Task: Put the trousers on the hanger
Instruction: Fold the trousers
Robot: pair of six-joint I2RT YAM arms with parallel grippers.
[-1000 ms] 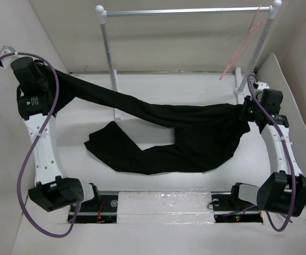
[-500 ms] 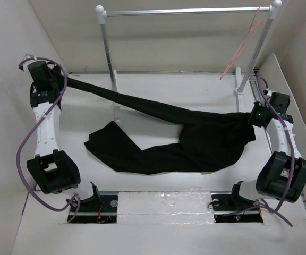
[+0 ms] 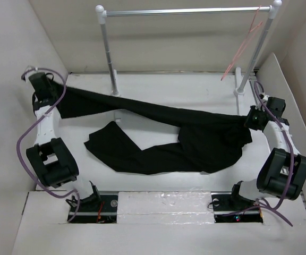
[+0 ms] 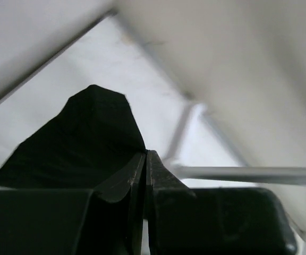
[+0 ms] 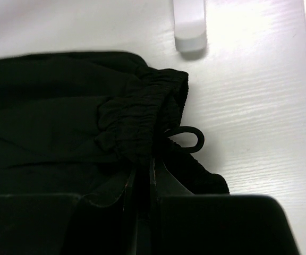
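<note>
One trousers (image 3: 195,138) strung between two grippers: left gripper (image 4: 145,155) clamped on leg end, right gripper (image 5: 145,159) pinching waistband. One hanger (image 3: 241,43) on one rail (image 3: 185,11).

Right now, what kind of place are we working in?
Probably a lab test cell, not a home: a white table boxed in by plain white panels, a small silver rail with one pink hanger on it, and black trousers as the only garment.
</note>
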